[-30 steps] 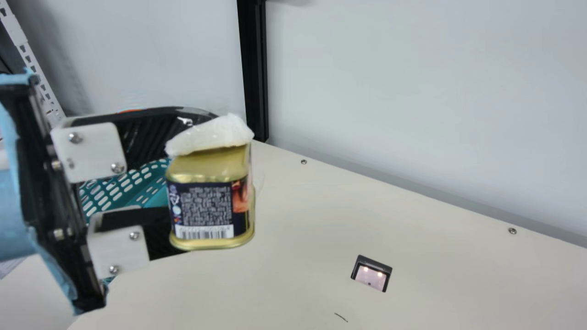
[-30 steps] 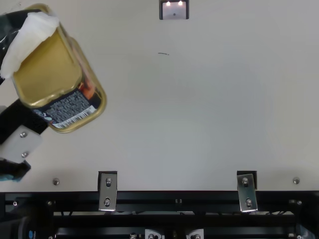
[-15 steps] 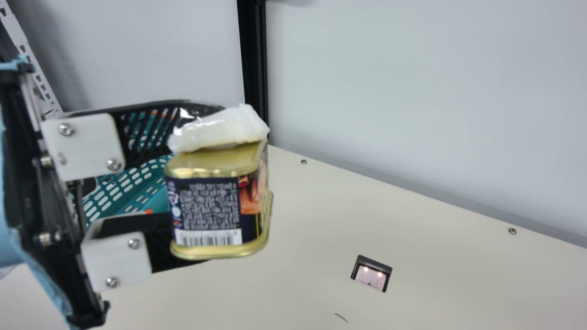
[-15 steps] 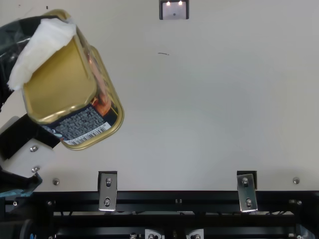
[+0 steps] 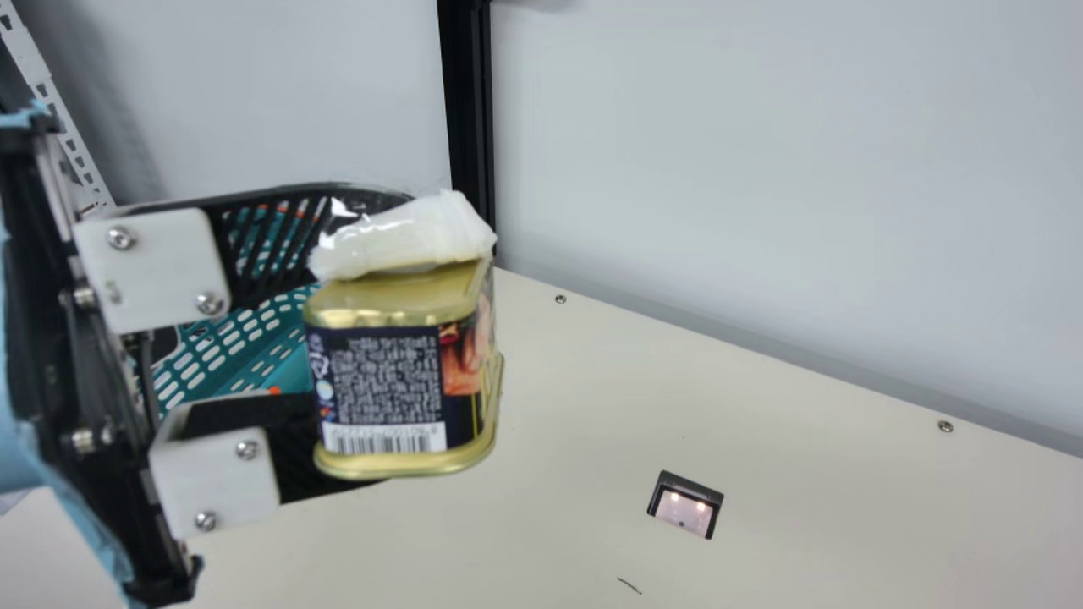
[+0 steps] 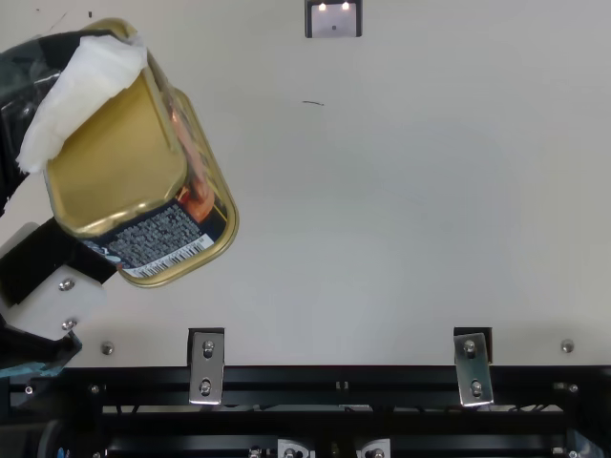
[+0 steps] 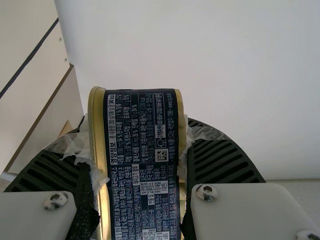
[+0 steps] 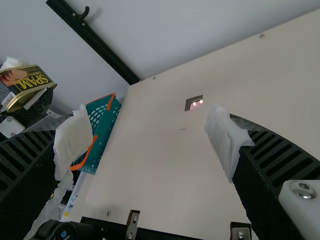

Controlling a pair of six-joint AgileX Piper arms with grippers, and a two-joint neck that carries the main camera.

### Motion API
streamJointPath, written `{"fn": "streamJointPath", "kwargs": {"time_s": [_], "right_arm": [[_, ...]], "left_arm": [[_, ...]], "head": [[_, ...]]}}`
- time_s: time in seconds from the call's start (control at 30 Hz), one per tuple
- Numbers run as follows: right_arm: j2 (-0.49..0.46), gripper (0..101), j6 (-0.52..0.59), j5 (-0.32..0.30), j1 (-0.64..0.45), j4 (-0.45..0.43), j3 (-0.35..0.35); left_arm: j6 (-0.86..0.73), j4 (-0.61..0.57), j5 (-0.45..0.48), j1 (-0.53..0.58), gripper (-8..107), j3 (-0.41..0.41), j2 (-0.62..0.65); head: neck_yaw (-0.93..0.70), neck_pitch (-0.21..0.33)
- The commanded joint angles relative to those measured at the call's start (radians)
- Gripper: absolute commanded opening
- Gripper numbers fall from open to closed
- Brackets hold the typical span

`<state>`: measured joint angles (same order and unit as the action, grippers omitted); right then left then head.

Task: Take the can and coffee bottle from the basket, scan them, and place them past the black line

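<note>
In the main view my left gripper point(image 5: 372, 338) is shut on the gold and dark blue can point(image 5: 385, 381), held up above the table's left part with its barcode side showing. The top view has the can point(image 6: 119, 162) at its upper left. Both ribbed fingers of my left gripper point(image 7: 137, 165) press on the can's point(image 7: 142, 150) sides in the left wrist view. My right gripper point(image 8: 145, 145) stands wide open with nothing between its padded fingers; beyond it, the can point(image 8: 25, 82) is at the far side. I cannot make out the coffee bottle.
Behind my left gripper is the teal basket point(image 5: 254, 347), seen with orange handles in the right wrist view point(image 8: 102, 130). The scanner window point(image 5: 685, 507) is set in the cream table point(image 5: 592, 406), lit by two lights. A black line point(image 7: 30, 57) crosses a pale surface in the left wrist view.
Over the last second my left gripper and the can have come slightly nearer and to the right in the main view, then stayed nearly still over the last half second.
</note>
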<state>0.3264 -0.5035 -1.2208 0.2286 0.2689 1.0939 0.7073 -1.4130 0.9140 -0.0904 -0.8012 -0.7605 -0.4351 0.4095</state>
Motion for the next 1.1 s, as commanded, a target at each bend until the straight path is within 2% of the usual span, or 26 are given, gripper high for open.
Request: {"fn": "streamJointPath", "kwargs": {"time_s": [0.0,0.3,0.5,0.7,0.83,1.07], "right_arm": [[0.000,101,0.000,0.000,0.000,0.000,0.000],[0.000,101,0.000,0.000,0.000,0.000,0.000],[0.000,101,0.000,0.000,0.000,0.000,0.000],[0.000,101,0.000,0.000,0.000,0.000,0.000],[0.000,101,0.000,0.000,0.000,0.000,0.000],[0.000,101,0.000,0.000,0.000,0.000,0.000]], "left_arm": [[0.000,0.000,0.000,0.000,10,0.000,0.000],[-0.022,-0.011,0.003,-0.010,10,0.010,-0.009],[-0.128,0.041,-0.054,-0.051,10,0.030,-0.038],[-0.313,0.125,-0.181,-0.037,10,0.040,-0.068],[-0.443,0.173,-0.303,0.018,10,0.053,-0.079],[-0.624,0.196,-0.511,0.155,10,0.087,-0.089]], "head": [[-0.014,0.026],[-0.014,0.026],[-0.014,0.026],[-0.014,0.025],[0.013,0.000],[0.237,-0.078]]}}
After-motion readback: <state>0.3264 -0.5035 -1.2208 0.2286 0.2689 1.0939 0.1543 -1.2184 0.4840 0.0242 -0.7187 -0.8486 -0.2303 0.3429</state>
